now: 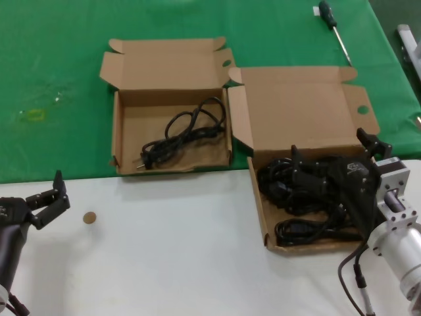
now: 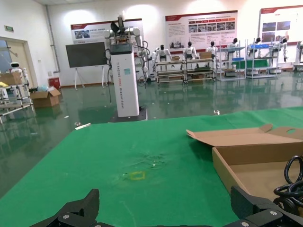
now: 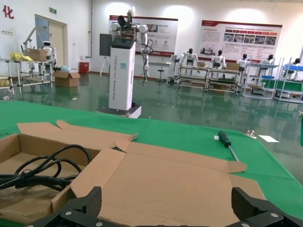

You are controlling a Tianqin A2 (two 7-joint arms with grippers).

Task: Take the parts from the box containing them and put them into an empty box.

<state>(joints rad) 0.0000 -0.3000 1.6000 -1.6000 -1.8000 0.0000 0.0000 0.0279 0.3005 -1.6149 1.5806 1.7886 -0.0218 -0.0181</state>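
Observation:
The wider cardboard box (image 1: 260,197) stands at the right, its broad lid (image 1: 299,108) folded back, with several black power cords (image 1: 296,191) bundled inside. My right gripper (image 1: 329,146) hovers over these cords, open and empty. In the right wrist view it (image 3: 165,210) faces the lid (image 3: 161,184). The smaller box (image 1: 120,138) at the middle left holds one black cord (image 1: 187,128), which also shows in the right wrist view (image 3: 42,172). My left gripper (image 1: 51,197) is open and empty over the white table at the near left. In the left wrist view it (image 2: 165,213) looks past the smaller box (image 2: 227,172).
A green-handled screwdriver (image 1: 334,26) lies on the green cloth behind the wider box and also shows in the right wrist view (image 3: 227,142). A small brown disc (image 1: 89,217) lies on the white table near my left gripper. A yellow mark (image 1: 33,115) is on the cloth at the left.

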